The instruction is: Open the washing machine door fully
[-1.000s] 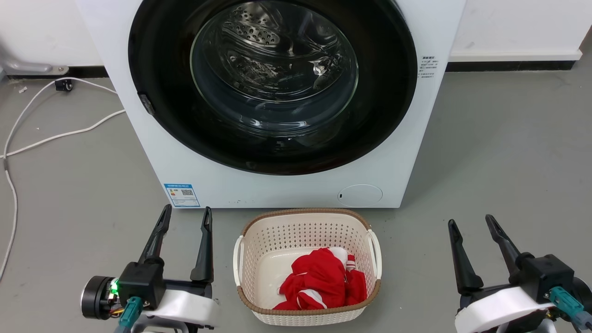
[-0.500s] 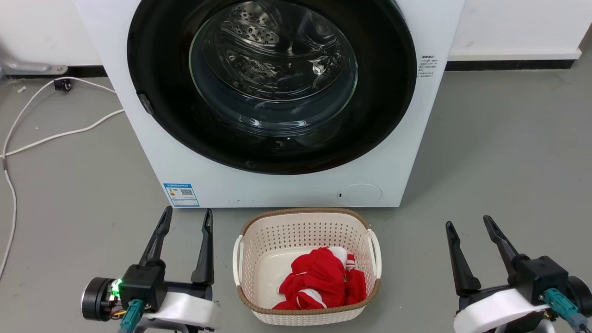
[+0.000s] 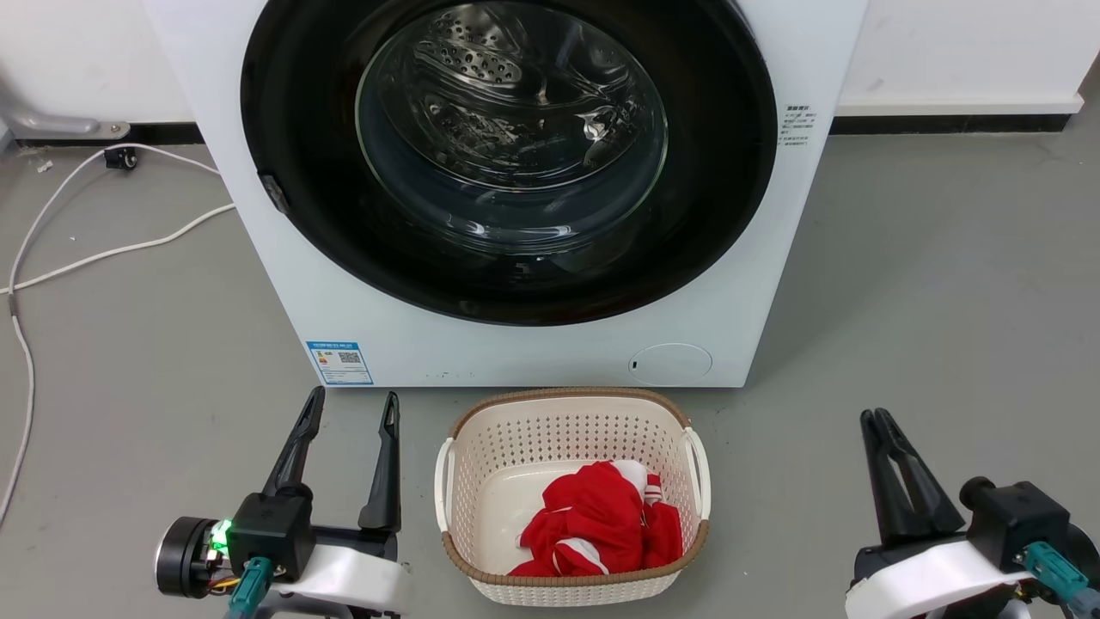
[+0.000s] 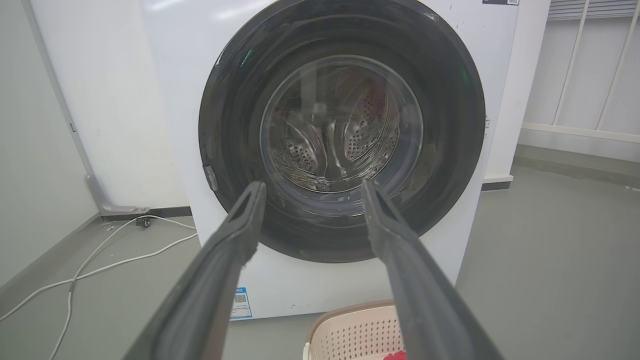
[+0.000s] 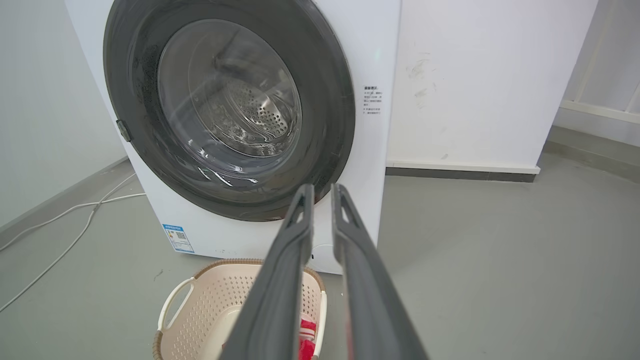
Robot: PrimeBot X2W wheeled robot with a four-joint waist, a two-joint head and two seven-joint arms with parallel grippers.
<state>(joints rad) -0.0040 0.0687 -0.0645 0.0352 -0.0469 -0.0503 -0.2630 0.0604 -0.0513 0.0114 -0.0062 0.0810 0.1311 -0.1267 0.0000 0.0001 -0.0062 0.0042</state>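
Note:
The washing machine door (image 3: 722,172) is a wide glossy black disc with a clear glass bowl centre. It lies flat against the white machine front, with a small latch piece (image 3: 273,193) at its left edge. The left wrist view shows the door (image 4: 450,125) ahead, as does the right wrist view (image 5: 325,100). My left gripper (image 3: 355,395) hovers low over the floor at the lower left, open and holding nothing (image 4: 312,185). My right gripper (image 3: 876,414) sits at the lower right, fingers pressed nearly together on nothing (image 5: 321,189). Both are well short of the door.
A cream laundry basket (image 3: 567,395) holding a red cloth (image 3: 601,524) stands on the grey floor between my grippers, just before the machine. White cables (image 3: 103,249) trail over the floor at the left. A small round white flap (image 3: 669,363) sits low on the machine front.
My right gripper's fingers have closed together. The left gripper and the door stay as they were.

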